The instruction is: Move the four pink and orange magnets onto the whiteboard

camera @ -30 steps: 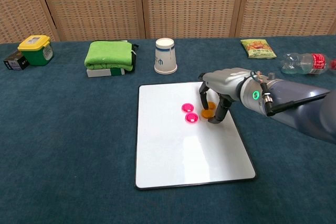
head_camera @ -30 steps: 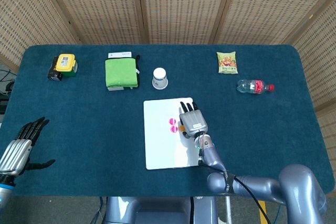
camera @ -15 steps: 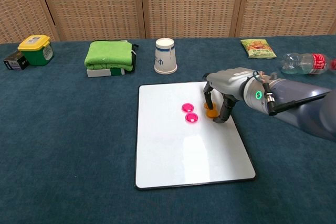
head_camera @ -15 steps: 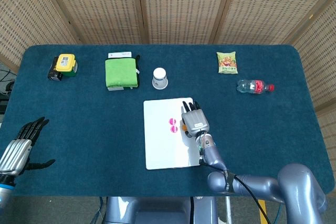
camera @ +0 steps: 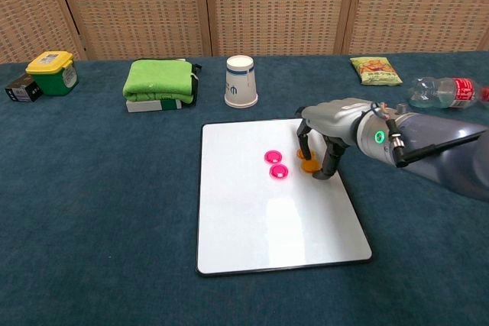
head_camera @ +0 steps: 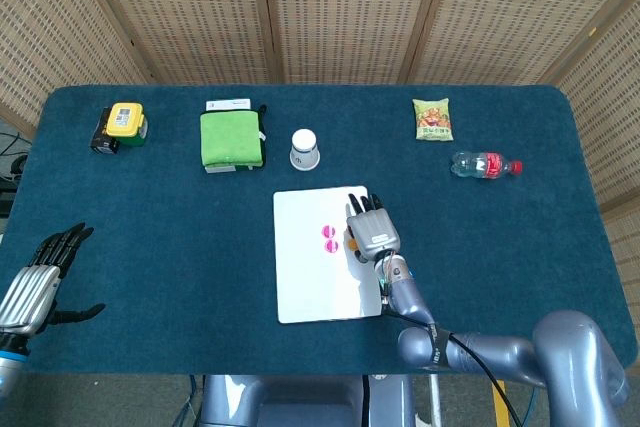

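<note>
While right hand [camera: 321,154] stands fingers-down over orange magnet [camera: 307,161] on whiteboard [camera: 267,219], whether it grips magnet: cannot tell. Two pink magnets [camera: 276,163] lie at 9 o'clock, just beside. Left hand [head_camera: 35,282] empty, fingers apart, well apart at desk [head_camera: 150,237] edge.

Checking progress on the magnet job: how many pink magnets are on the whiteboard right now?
2: both round pink magnets lie side by side on the white whiteboard, left of the right hand; none seems hidden.

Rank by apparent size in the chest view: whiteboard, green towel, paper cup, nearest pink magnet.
1. whiteboard, by far
2. green towel
3. paper cup
4. pink magnet
The whiteboard lies nearer the camera, which exaggerates its lead.
</note>
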{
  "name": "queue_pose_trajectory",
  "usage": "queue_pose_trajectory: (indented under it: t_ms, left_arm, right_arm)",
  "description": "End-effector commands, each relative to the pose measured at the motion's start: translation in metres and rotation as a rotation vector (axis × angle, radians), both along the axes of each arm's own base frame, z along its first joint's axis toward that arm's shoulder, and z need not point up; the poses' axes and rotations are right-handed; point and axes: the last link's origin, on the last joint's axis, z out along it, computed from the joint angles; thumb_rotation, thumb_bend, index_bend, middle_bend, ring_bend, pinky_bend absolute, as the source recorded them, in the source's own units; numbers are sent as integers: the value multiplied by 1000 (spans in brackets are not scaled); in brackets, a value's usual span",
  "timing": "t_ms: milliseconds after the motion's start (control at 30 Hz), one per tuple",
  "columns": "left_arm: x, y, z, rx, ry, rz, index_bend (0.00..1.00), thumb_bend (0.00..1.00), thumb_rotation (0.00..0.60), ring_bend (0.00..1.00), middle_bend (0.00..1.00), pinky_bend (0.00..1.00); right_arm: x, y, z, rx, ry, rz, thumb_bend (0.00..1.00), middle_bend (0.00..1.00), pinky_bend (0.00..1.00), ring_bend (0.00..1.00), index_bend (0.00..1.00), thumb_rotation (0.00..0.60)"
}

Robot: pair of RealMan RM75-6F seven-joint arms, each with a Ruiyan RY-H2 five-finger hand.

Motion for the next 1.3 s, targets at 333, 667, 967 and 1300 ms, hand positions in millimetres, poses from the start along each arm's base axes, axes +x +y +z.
queue_pose_trajectory:
  t_ms: [333, 667, 967, 1300]
  left_arm:
    - [0, 0, 0, -1, 0, 1, 0, 23, 600, 0, 0, 0]
    - [0, 0, 0, 0, 1, 0, 0, 23, 600, 0, 0, 0]
    - [1, 0, 1, 8, -3, -10, 0, 23, 600, 0, 0, 0]
    - [2, -2, 1, 30, -7, -32, 0, 23, 600, 0, 0, 0]
  right_arm:
    - [-1, 0, 0, 2, 2, 0, 337, 0, 0, 0, 428, 600]
    - [5, 2, 9, -11, -26, 11, 337, 0, 0, 0, 428, 600]
    - [-11, 19, 77, -106, -114, 92, 337, 0, 0, 0, 342, 600]
    - [-135, 60, 194, -389, -186, 185, 269, 0, 0, 0, 199, 600]
